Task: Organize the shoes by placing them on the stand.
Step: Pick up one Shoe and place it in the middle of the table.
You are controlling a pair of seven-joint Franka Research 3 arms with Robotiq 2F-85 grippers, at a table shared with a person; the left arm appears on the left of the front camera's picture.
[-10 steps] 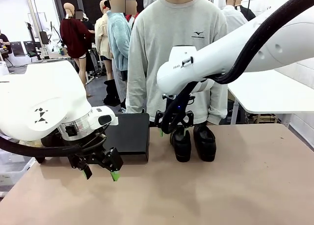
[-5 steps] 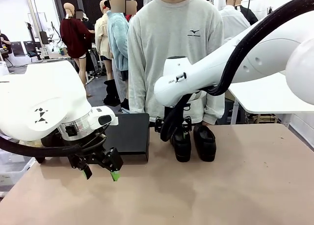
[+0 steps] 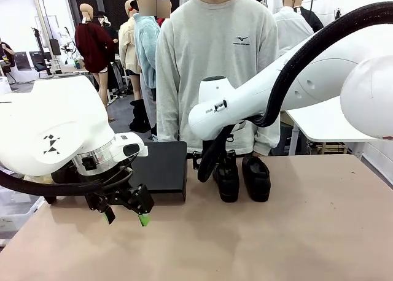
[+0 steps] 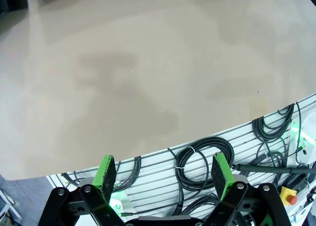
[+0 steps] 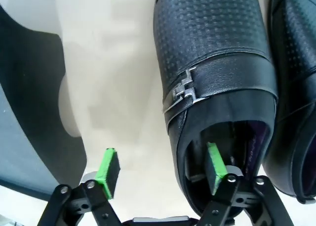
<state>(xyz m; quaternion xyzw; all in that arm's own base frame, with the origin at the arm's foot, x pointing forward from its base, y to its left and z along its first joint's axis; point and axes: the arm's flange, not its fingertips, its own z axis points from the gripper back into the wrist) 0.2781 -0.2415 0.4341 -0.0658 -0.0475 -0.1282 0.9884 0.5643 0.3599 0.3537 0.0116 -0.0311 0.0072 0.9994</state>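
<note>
Two black shoes are seen standing side by side on the bench [image 3: 288, 244], toes away from the robot, at the far edge, in front of a person [image 3: 215, 66] in a grey sweatshirt. The shoe [image 3: 227, 181] nearer the stand [image 3: 161, 170] is just beside it, with a strip of bare bench between them. The second shoe [image 3: 256, 178] sits close against the first on the side away from the stand. Neither shoe is on the stand.

The right gripper [image 3: 214, 163] is lowered over the heel end of the shoe [image 5: 212, 63]. In the right wrist view, the right gripper [image 5: 160, 174] is seen with its jaws wide apart. One green pad [image 5: 216, 167] is placed inside the shoe's opening, and the other is outside, apart from the side wall and above bare bench. The wall is straddled but not clamped. The second shoe [image 5: 294, 88] is seen at the picture's edge.

The left gripper [image 3: 127, 218] is held low over the bench in front of the stand. Its jaws [image 4: 164, 174] are spread fully, and nothing is held between them.
</note>
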